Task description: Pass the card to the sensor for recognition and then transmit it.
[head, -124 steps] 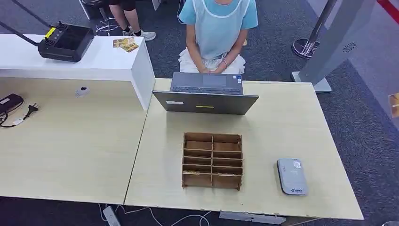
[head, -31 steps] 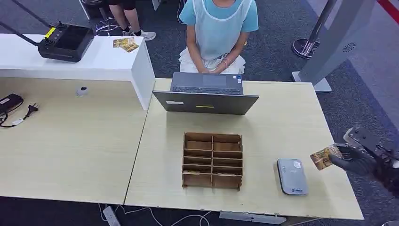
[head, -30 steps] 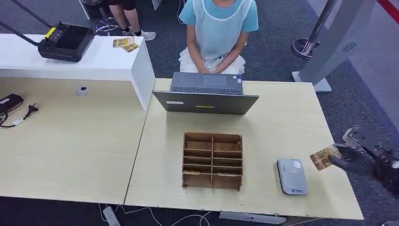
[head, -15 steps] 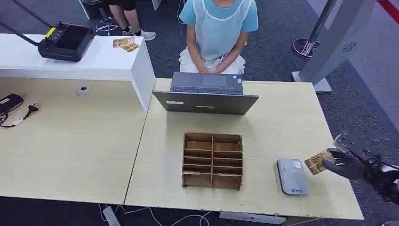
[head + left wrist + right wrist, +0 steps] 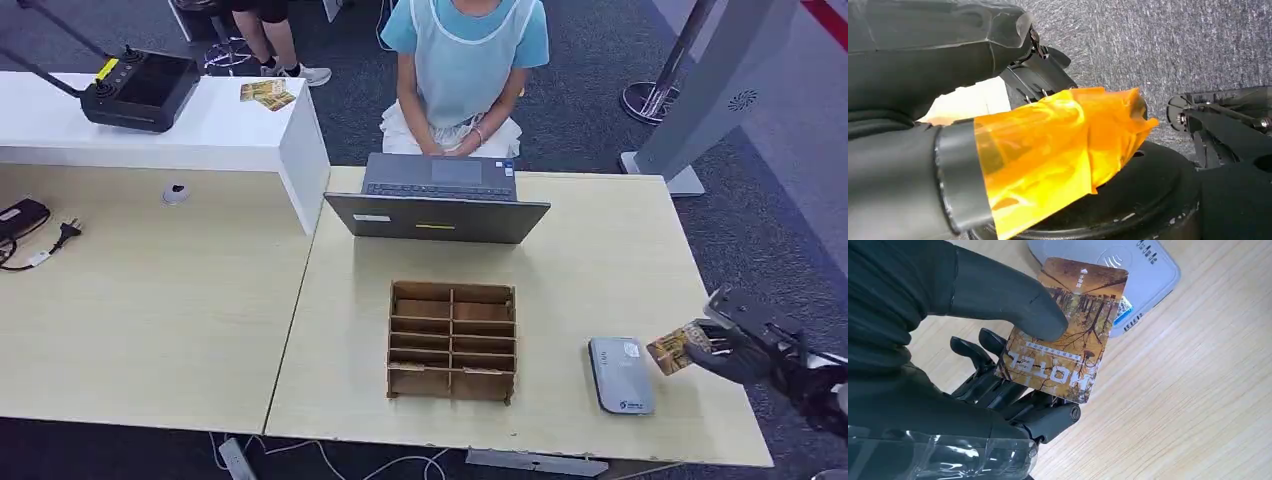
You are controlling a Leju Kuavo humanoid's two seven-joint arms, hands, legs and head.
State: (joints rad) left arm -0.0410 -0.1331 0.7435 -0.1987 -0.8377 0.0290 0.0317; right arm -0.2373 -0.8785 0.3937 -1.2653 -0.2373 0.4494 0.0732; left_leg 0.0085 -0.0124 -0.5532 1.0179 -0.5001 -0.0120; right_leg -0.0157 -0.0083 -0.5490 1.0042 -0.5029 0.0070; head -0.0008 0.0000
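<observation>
A brown-gold hotel card is pinched between the thumb and fingers of my right hand, over the table's right edge. The grey card sensor lies flat on the table just left of the card, a small gap apart. In the right wrist view the card hangs above the wood with its far edge overlapping the sensor, and the thumb presses on its face. My left hand hangs over grey carpet with nothing between its thumb and fingers.
A wooden slotted organiser stands mid-table, with an open laptop behind it. A person sits at the far side. A white counter holds a black controller and cards at the left. A grey stand rises at the far right.
My right hand came in from beyond the table's right edge with the card and moved left and down, closing on the sensor. Nothing else on the table moved.
</observation>
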